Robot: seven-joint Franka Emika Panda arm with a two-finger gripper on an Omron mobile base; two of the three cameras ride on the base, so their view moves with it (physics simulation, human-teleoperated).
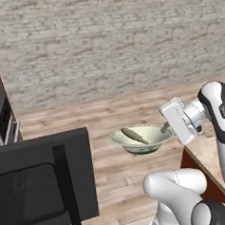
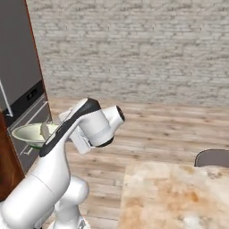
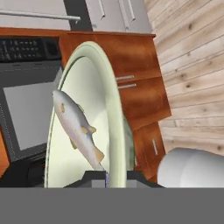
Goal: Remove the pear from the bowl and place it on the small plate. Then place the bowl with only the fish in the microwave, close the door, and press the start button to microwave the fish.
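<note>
The claw (image 3: 106, 178) is pinching the thin rim of the bowl (image 1: 142, 139), its two dark tips closed tight on the near edge, one on each side of the rim, as the hand view is showing. The bowl is being held up in the air over the wooden floor (image 1: 114, 114), level in the left base view, with nothing underneath it. The fish (image 1: 134, 135) is lying alone inside the bowl, slanting across its pale hollow; in the hand view the fish (image 3: 78, 129) is running lengthwise down the bowl's inside with its tail toward the claw tips. The door (image 1: 43, 183) of the microwave is standing swung open at the lower left of the left base view, well apart from the bowl, its dark window facing the camera. In the right base view the bowl (image 2: 31, 134) is showing at the left, partly hidden behind the white arm, just in front of the grey appliance front. The marbled tabletop (image 2: 174, 197) is sitting at the lower right, near the arm's base. In the hand view the microwave (image 3: 26, 96) is lying beyond the bowl, beside brown wooden cabinets (image 3: 140, 83)
</note>
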